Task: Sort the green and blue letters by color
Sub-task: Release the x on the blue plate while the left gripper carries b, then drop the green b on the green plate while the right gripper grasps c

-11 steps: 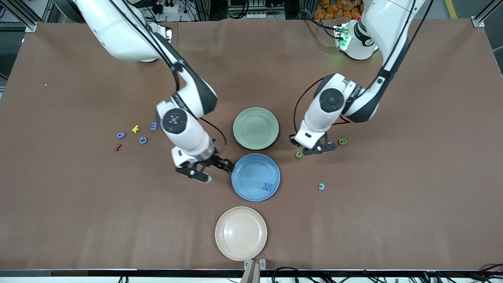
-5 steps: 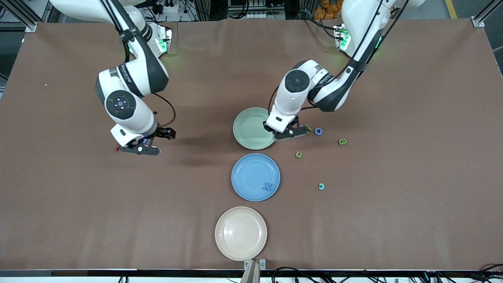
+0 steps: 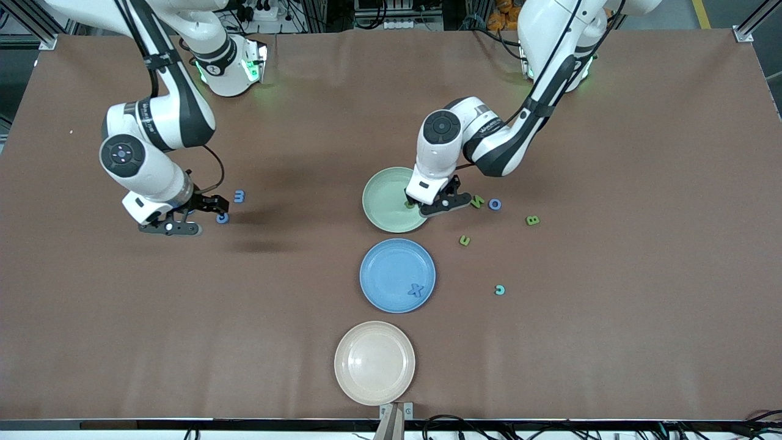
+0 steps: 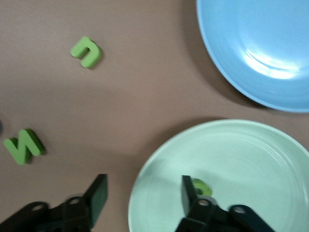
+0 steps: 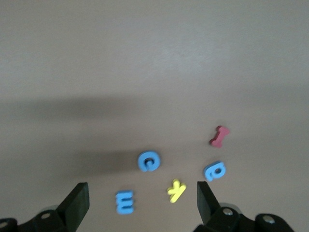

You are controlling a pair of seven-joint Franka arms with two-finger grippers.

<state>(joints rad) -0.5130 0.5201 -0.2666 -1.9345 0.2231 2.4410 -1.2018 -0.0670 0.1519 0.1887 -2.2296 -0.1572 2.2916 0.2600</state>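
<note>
Closest to the front camera sits a cream plate [image 3: 374,362], and just past it a blue plate [image 3: 397,275] with a blue letter X [image 3: 416,290] lying in it. A teal letter [image 3: 500,289] lies on the table [image 3: 611,305] toward the left arm's end. Farther back is a green plate [image 3: 391,198]. The left gripper [image 3: 435,205] is over its edge with its fingers apart and nothing between them — a small green letter [image 4: 200,186] lies in the plate right under one finger. The left wrist view shows part of that letter; in the front view it is only a tiny green spot beside the gripper. Beside the green plate, toward the left arm's end, lie a green N [image 3: 477,201], a blue O [image 3: 495,204], a green B [image 3: 533,220] and a green U-shaped letter [image 3: 465,240]. At the right arm's end, the right gripper [image 3: 177,221] hangs over a small bunch of letters with its fingers spread wide, holding nothing. The right wrist view shows a blue c [image 5: 148,161], a blue m [image 5: 124,202], a blue letter with a round hole [image 5: 214,171], a yellow k [image 5: 176,190] and a dark red squiggle [image 5: 219,136] — in the front view the arm hides most of these, and only the c and the m can be seen.
</note>
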